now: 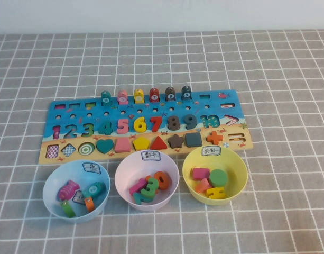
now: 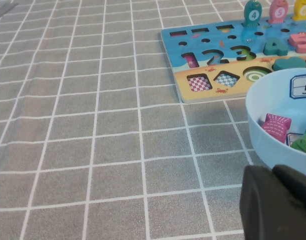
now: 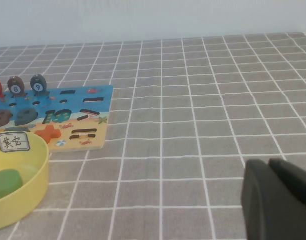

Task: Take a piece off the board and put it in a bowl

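1. Presently, neither arm shows in the high view. The left gripper sits low at the near left, just beside the pale blue bowl. Whether it is open or closed, I cannot tell.
2. The right gripper is parked near right over the checked tablecloth, well apart from the yellow bowl. Its jaws are pressed together and hold nothing.
3. The yellow fish piece stands in the far row of the puzzle board, between a pink fish piece and a red fish piece.
4. Step in hand, as I judge it: the reach has not begun.
5. Doing it well:
   - Use the left arm, since the bowl lies on its side.
   - Open before descending.
   - Come straight down over the piece.
   - Pinch across its thin faces, far to near, so the jaws miss both neighbours.
   - Lift vertically before carrying it.
6. Orientation: the piece is upright with its long axis vertical. Its flat face with the pale round mark points toward the near edge. Its width runs left to right along the row.
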`<state>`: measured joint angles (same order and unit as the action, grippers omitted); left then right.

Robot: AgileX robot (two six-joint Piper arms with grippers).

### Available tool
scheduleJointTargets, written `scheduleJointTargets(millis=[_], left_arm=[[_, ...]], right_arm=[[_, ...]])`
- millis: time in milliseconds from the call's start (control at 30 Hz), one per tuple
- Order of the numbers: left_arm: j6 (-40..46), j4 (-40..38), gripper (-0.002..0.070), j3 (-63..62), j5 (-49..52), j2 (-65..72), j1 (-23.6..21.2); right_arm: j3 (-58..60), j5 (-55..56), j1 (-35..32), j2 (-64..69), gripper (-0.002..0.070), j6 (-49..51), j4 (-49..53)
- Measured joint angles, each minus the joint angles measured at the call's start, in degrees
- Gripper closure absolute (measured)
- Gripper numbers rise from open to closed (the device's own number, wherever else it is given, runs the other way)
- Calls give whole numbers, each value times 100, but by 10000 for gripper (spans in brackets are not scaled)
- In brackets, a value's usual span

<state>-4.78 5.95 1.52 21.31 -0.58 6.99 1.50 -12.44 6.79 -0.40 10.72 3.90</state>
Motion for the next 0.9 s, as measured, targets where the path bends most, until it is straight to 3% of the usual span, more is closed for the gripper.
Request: scheduleJointTargets(millis=[267,533,900], left_arm=[[0,0,676,0,0,0,0],[0,0,676,0,0,0,0],[0,0,676,0,0,0,0]], right_arm=[[0,-22,0,0,693,-45,-10],[0,-159,0,0,693,-1907,-1300],[0,-897,0,0,693,-2067,-1441]])
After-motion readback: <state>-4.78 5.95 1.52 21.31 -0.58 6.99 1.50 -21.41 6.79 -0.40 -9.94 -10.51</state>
